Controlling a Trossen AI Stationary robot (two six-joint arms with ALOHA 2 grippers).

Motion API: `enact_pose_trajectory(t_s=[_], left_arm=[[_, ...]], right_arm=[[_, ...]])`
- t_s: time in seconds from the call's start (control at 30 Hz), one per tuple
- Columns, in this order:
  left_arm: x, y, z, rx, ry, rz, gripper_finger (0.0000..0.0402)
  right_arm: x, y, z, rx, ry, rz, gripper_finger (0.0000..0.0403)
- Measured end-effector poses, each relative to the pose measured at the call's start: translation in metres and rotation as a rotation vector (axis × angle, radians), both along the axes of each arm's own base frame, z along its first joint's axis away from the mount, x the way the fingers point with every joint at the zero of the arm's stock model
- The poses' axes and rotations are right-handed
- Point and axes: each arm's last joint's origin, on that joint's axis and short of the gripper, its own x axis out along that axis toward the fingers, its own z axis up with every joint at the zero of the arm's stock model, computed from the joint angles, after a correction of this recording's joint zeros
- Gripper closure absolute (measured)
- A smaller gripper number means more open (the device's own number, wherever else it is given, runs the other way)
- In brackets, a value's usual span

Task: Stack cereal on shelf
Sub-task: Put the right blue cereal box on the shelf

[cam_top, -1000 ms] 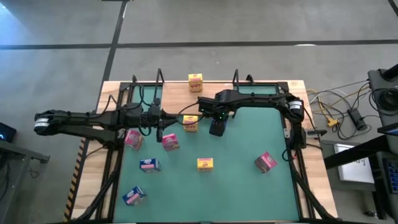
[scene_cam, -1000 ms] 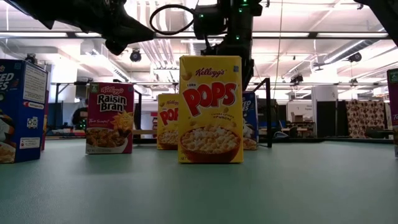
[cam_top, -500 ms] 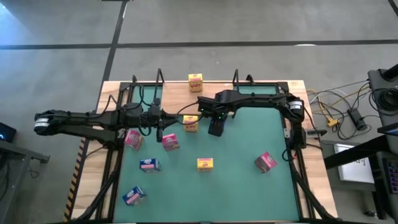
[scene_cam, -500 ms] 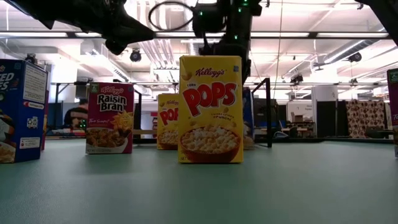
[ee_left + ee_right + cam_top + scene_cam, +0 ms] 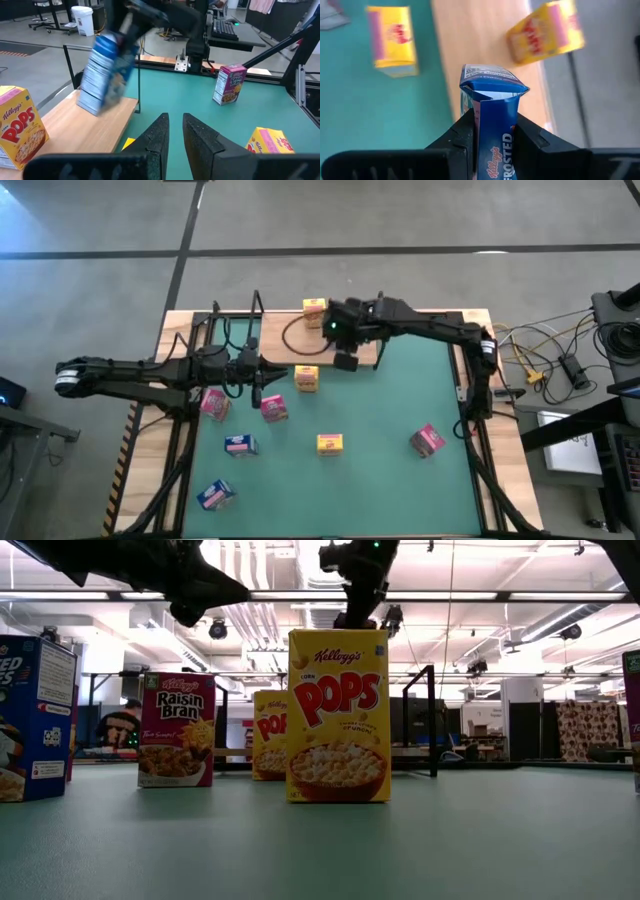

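cereal stacking is barely starting: right gripper (image 5: 492, 131) is clamping a small blue cardboard box (image 5: 492, 107) above the light-wood shelf (image 5: 285, 348) at twelve o'clock, one yellow box (image 5: 314, 312) shelved, others waiting.

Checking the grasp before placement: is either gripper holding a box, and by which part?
The right gripper clamps a blue cereal box by its two broad faces, above the shelf. The shut left gripper holds nothing.
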Motion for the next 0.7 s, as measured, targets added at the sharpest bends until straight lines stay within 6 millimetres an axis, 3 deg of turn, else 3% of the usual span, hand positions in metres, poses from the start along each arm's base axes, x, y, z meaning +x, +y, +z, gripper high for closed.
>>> enact_pose_trajectory(t_s=[0.2,0.37,0.53,0.7], left_arm=[[0.000,0.000,0.000,0.001,-0.001,0.000,0.0365],[0.000,0.000,0.000,0.008,0.000,-0.002,0.0365],[0.000,0.000,0.000,0.008,0.000,-0.002,0.0365],[0.000,0.000,0.000,0.008,-0.003,-0.001,0.0365]], right_arm=[[-0.012,-0.036,0.001,-0.086,0.092,0.076,0.0323],[-0.022,-0.079,-0.013,-0.135,0.211,0.167,0.0323],[-0.031,-0.120,-0.031,-0.036,0.209,0.171,0.0323],[-0.038,-0.146,-0.049,0.018,0.232,0.112,0.0323]])
